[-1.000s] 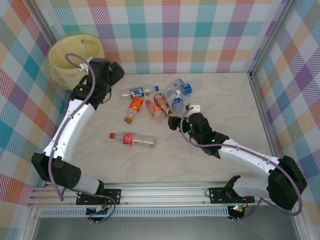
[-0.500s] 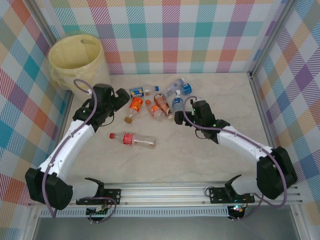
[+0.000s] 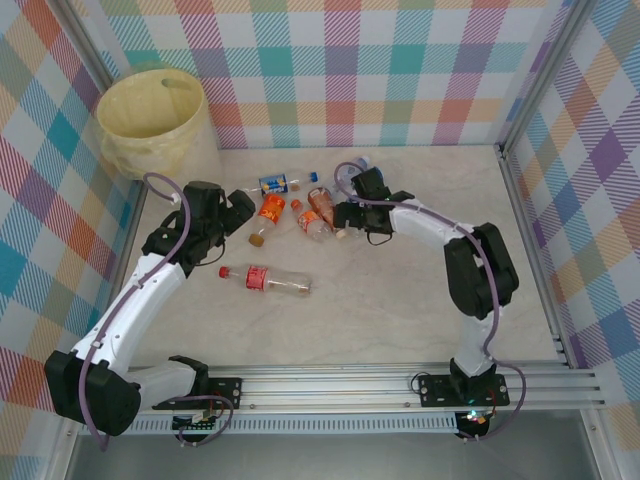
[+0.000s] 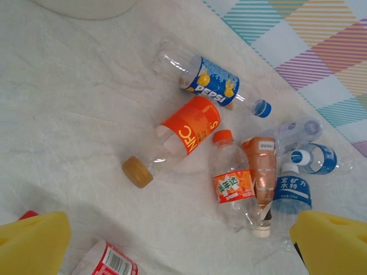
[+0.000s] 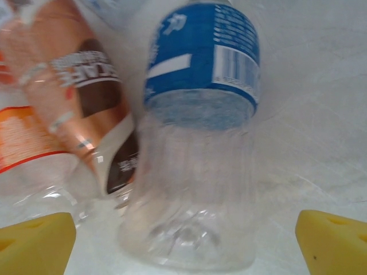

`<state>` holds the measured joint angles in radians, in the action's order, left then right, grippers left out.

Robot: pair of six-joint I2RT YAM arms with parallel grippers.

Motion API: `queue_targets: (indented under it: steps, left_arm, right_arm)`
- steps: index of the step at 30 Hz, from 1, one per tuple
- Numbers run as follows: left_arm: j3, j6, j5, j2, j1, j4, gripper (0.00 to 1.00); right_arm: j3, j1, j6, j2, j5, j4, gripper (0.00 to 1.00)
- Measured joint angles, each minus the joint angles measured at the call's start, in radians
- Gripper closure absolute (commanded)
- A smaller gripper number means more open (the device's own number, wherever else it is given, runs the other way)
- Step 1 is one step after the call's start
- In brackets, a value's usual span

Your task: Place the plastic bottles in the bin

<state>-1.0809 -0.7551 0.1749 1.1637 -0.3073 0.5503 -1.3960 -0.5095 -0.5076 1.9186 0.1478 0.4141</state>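
Right wrist view looks straight down the right gripper (image 5: 183, 246). Its two yellow pads (image 5: 37, 243) stand wide apart, one on each side of the base of a clear water bottle (image 5: 200, 74) with a blue label. The bottle lies flat on the marbled table (image 5: 321, 143), and as far as I can see neither pad touches it. A brown-labelled bottle (image 5: 86, 97) lies tight against its left flank.

From overhead, that gripper sits at the right edge of the bottle cluster in the middle of the table. The bin (image 3: 150, 155) stands in the far left corner, well apart from it.

The left gripper (image 4: 182, 243) hovers over the cluster's left side, spread and empty. Under it lie a Pepsi bottle (image 4: 211, 82), an orange-labelled bottle (image 4: 189, 123) with a gold cap, and a small orange-capped bottle (image 4: 232, 183). A red-labelled bottle (image 4: 109, 260) lies apart, nearer the arms.

I'd say the step in hand is the right arm's reach for the water bottle, with no grasp made yet. The next move calls for settling a touch lower and closing across the ribbed body without pinching the brown-labelled neighbour too. Thin plastic like this will likely give under the squeeze. Then comes a long carry to the bin, right across the left arm's side.
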Motion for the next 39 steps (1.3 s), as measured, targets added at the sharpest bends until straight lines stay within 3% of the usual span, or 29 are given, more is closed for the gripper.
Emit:
queue_targets:
  steps: [18,27,34,39]
  left_arm:
    - [0.000,-0.006,0.002,0.028,0.000,0.028,0.00]
    - [0.000,-0.008,0.005,0.028,0.000,0.049,0.00]
    - [0.001,-0.007,-0.051,0.028,0.000,0.011,0.00]
    - [0.021,0.007,-0.138,0.027,0.000,-0.054,0.00]
  right_arm:
    - [-0.076,0.038,0.065,0.124,-0.052,0.029,0.17]
    - [-0.047,0.038,0.118,0.125,-0.047,-0.025,0.30]
    - [0.075,0.038,0.153,0.041,-0.034,-0.087,0.40]
    - [0.197,0.038,0.155,-0.116,-0.044,-0.166,0.48]
